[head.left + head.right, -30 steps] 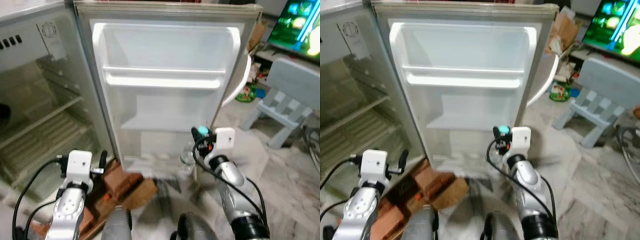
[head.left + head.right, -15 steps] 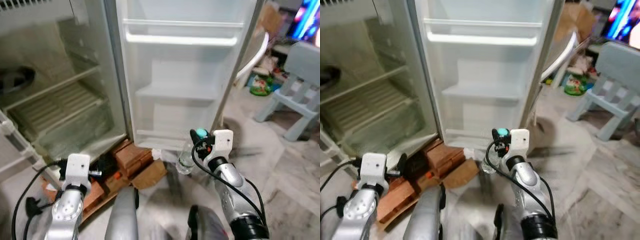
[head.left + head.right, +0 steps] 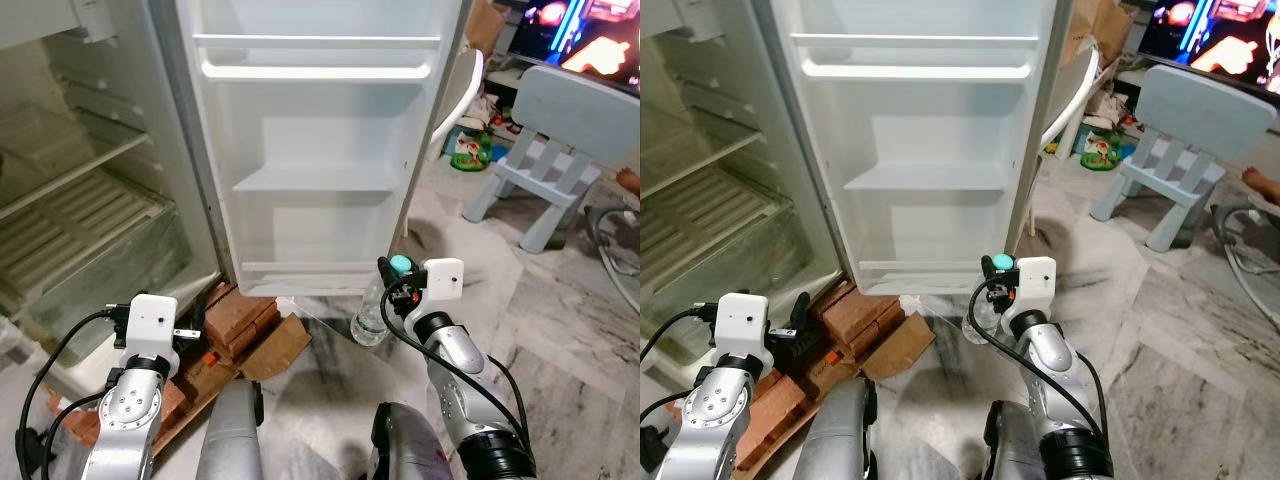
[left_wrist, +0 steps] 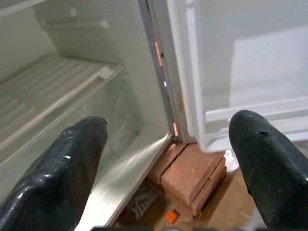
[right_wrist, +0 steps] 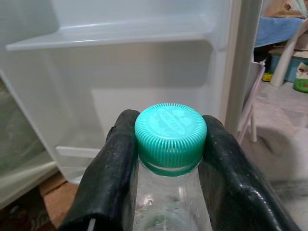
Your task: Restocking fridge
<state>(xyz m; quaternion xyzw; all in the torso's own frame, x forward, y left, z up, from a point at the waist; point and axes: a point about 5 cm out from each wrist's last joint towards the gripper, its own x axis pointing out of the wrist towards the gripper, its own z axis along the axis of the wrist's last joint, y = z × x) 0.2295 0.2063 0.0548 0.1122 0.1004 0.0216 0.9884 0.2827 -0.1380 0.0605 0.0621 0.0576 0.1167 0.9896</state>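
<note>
The fridge stands open, its white door (image 3: 320,150) swung out before me with bare shelves; the lowest door shelf (image 3: 305,272) is just beyond my right hand. My right gripper (image 5: 166,178) is shut on the neck of a clear plastic bottle (image 3: 371,318) with a teal cap (image 5: 170,130). The bottle hangs low, in front of the door's bottom edge. My left gripper (image 4: 163,159) is open and holds nothing, low at the left, facing the gap between the fridge body (image 3: 80,210) and the door.
Bricks (image 3: 245,315) and flattened cardboard (image 3: 285,345) lie under the fridge's front corner. A pale blue child's chair (image 3: 560,150) stands at the right on the marble floor, with boxes, toys and a lit screen (image 3: 590,40) behind it.
The camera has swung, so the door now sits more centred and the chair nearer. My right gripper keeps its hold on the bottle but is now lower down.
</note>
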